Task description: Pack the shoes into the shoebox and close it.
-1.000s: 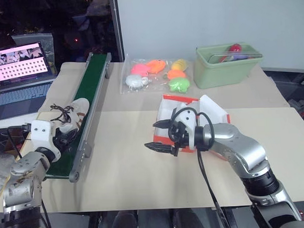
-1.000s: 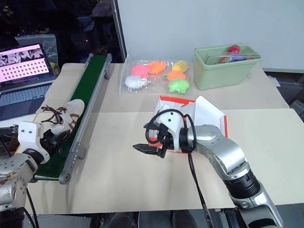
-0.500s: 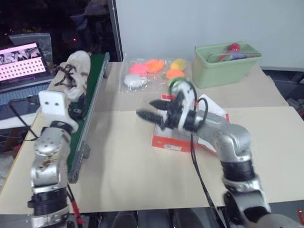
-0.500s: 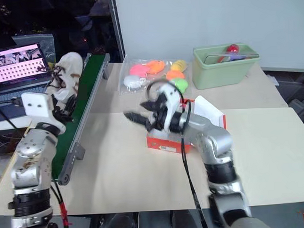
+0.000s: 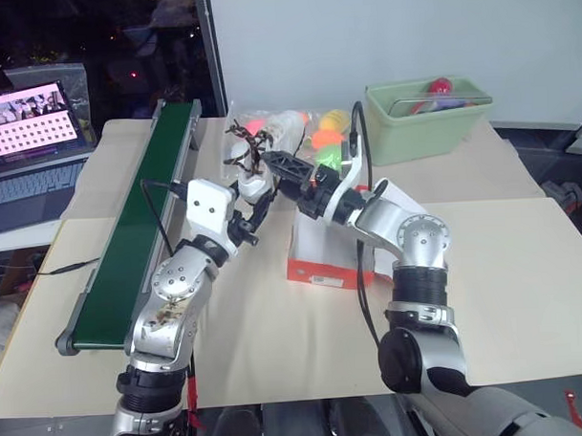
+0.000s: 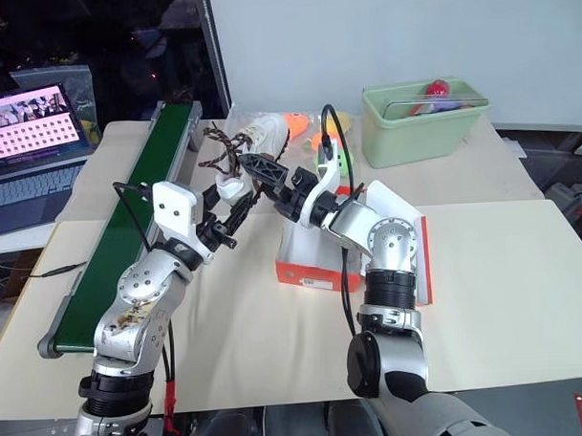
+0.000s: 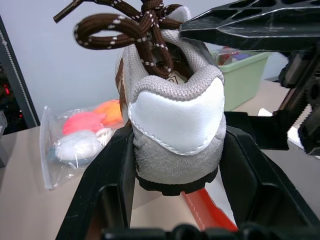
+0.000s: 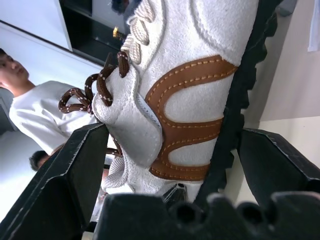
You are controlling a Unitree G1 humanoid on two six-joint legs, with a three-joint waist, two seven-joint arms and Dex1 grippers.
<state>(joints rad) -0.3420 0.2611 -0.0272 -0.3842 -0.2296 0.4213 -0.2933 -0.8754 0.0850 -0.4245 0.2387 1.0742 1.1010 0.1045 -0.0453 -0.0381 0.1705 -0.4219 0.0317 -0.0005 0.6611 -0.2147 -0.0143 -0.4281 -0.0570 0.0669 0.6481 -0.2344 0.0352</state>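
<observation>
Now, shoe [image 7: 172, 120]: whitish, brown laces, tan side trim, dark sole.
Left gripper [image 7: 175, 170]: clamped on its heel.
Right gripper [image 8: 175, 150]: spread wide around it.

Between the black jaws, the shoe [image 7: 172, 120] is whitish-grey suede with a white heel patch, tan-brown stitched curves, dark sole and white-flecked brown laces [image 7: 131, 27].

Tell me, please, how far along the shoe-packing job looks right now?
Done: one shoe is off the green conveyor belt and in the air. In hand: the left pincer is shut on its heel beside the shoebox, and the right pincer, open, brackets the shoe's laced top and sole. Left: no shoe can be seen in the shoebox, the lid is open, and a second shoe must be found and packed.
</observation>
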